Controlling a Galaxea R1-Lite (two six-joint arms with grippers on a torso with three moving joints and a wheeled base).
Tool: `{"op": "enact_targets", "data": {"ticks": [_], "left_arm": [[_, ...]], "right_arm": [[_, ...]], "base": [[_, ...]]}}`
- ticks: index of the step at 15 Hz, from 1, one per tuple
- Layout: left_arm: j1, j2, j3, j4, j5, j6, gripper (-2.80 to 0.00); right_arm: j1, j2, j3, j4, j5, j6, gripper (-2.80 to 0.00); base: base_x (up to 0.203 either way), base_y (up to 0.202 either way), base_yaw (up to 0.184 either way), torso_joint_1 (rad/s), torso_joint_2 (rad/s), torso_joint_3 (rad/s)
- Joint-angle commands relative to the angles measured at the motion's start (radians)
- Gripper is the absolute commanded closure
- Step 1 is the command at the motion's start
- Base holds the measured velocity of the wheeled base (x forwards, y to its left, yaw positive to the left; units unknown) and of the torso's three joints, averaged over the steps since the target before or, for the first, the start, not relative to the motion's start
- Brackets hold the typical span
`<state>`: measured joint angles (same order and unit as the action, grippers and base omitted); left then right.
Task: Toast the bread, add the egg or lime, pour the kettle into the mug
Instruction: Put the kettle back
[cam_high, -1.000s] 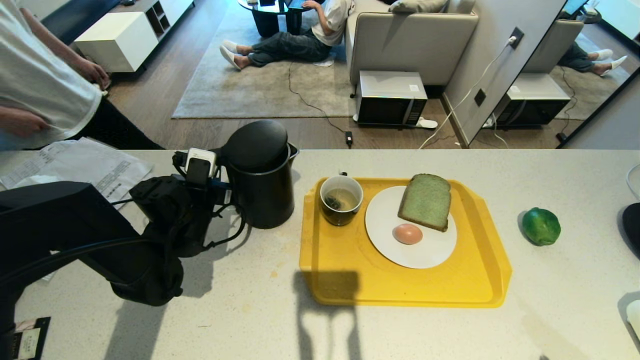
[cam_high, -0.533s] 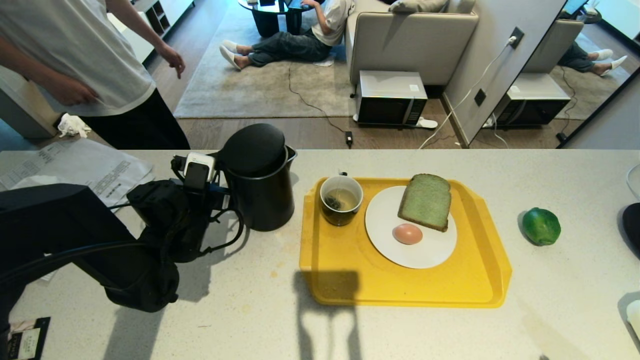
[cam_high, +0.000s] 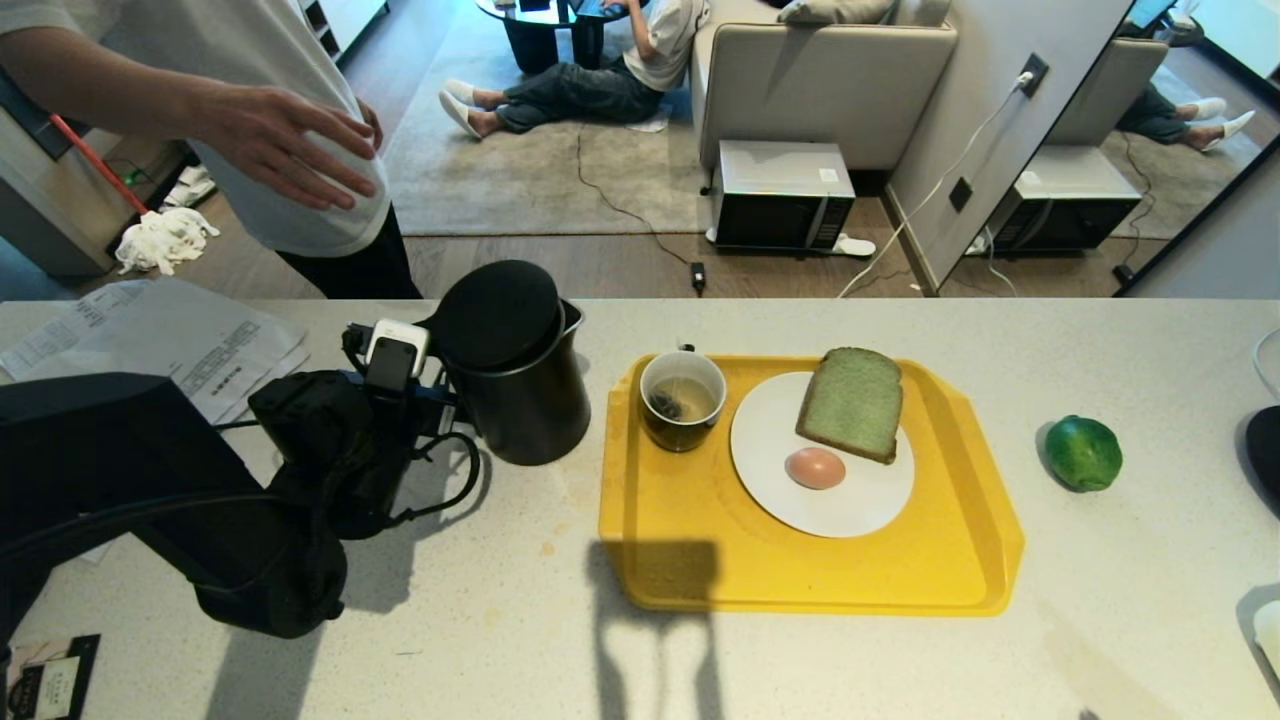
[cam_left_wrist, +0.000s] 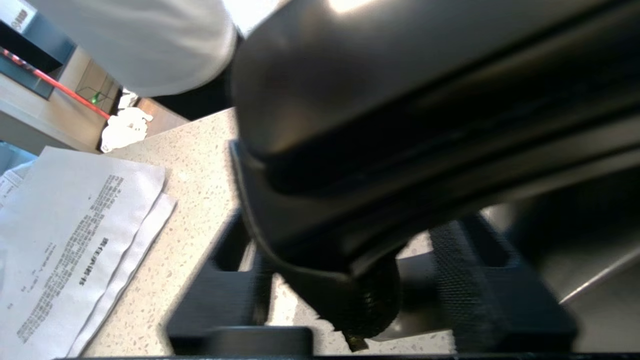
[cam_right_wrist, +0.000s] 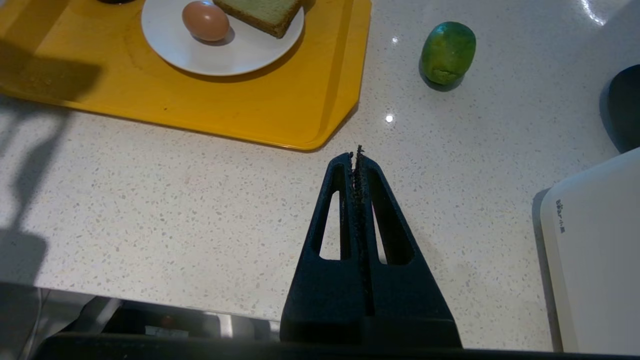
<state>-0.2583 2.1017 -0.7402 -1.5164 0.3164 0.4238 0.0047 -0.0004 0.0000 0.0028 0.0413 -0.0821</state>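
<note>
The black kettle (cam_high: 520, 370) stands on the counter left of the yellow tray (cam_high: 800, 580). My left gripper (cam_left_wrist: 350, 280) is at its loop handle, open, with a finger (cam_left_wrist: 220, 285) on either side and counter showing in the gaps. On the tray, the mug (cam_high: 682, 398) holds liquid. The white plate (cam_high: 860, 510) carries the green bread (cam_high: 852, 402) and the egg (cam_high: 815, 467). The lime (cam_high: 1082, 452) lies on the counter right of the tray. My right gripper (cam_right_wrist: 356, 152) is shut and empty, high over the counter in front of the tray's near right corner.
Printed papers (cam_high: 150, 335) lie at the far left of the counter. A person (cam_high: 250, 120) stands behind that corner with a hand out. A white appliance (cam_right_wrist: 595, 250) and a dark object (cam_high: 1262, 455) sit at the counter's right edge.
My left gripper's fingers have come apart at the kettle handle, and the kettle has shifted slightly. The standing person has stepped closer along the counter's far side.
</note>
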Motion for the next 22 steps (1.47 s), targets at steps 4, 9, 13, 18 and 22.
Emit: {"op": "enact_targets", "data": {"ticks": [4, 9, 13, 18, 22], "left_arm": [[0.001, -0.015, 0.011, -0.014, 0.000, 0.003, 0.00], [-0.001, -0.067, 0.050, -0.014, 0.000, 0.023, 0.00], [-0.001, -0.061, 0.079, -0.014, 0.001, 0.024, -2.80], [-0.002, -0.069, 0.081, -0.014, 0.000, 0.021, -2.80], [-0.012, -0.115, 0.113, -0.014, 0.001, 0.028, -2.80]], "right_arm": [[0.000, 0.000, 0.002, 0.000, 0.000, -0.001, 0.00], [0.001, 0.000, 0.002, 0.000, 0.000, -0.001, 0.00], [0.000, 0.000, 0.002, 0.000, 0.000, -0.001, 0.00], [0.000, 0.000, 0.002, 0.000, 0.000, -0.001, 0.00], [0.000, 0.000, 0.002, 0.000, 0.000, -0.001, 0.00]], "base": [[0.000, 0.000, 0.000, 0.000, 0.00, 0.000], [0.000, 0.000, 0.000, 0.000, 0.00, 0.000], [0.000, 0.000, 0.000, 0.000, 0.00, 0.000], [0.000, 0.000, 0.000, 0.000, 0.00, 0.000], [0.000, 0.000, 0.000, 0.000, 0.00, 0.000]]}}
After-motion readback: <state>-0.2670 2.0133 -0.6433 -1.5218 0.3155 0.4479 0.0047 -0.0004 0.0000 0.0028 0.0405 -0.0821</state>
